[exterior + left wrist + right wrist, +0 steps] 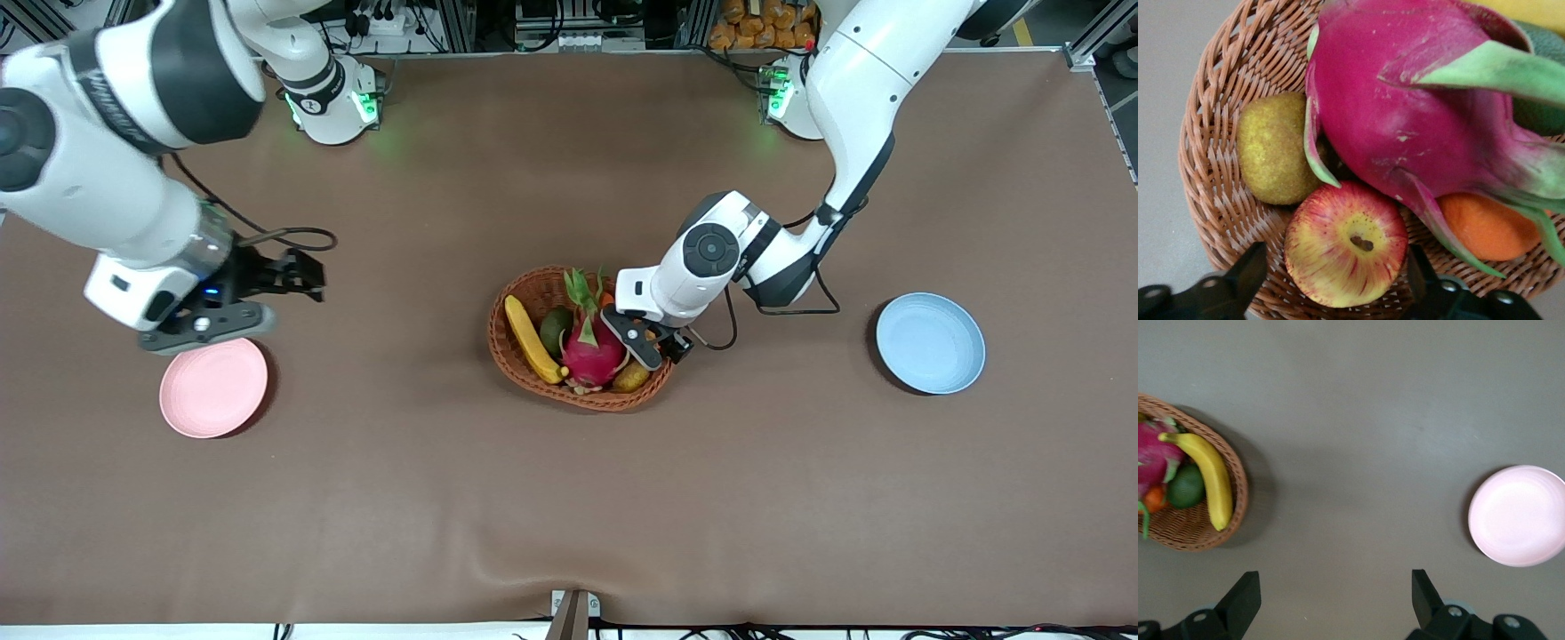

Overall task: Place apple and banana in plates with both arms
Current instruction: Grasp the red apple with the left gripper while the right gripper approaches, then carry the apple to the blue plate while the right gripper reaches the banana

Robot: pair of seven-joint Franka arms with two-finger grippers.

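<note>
The apple (1345, 244), red with yellow patches, lies in the wicker basket (498, 342) at the table's middle. My left gripper (653, 347) is down in the basket, open, with one finger on each side of the apple (1335, 267); in the front view the apple is hidden under it. The banana (532, 340) lies in the basket at the right arm's end and shows in the right wrist view (1211, 480). My right gripper (302, 274) is open and empty (1336, 587), over bare table beside the pink plate (213, 388). The blue plate (930, 342) sits toward the left arm's end.
The basket also holds a magenta dragon fruit (591, 351), a green avocado (556, 327), a brownish-olive fruit (1275, 147) and a small orange fruit (1485, 223), all close round the apple. The pink plate also shows in the right wrist view (1518, 515).
</note>
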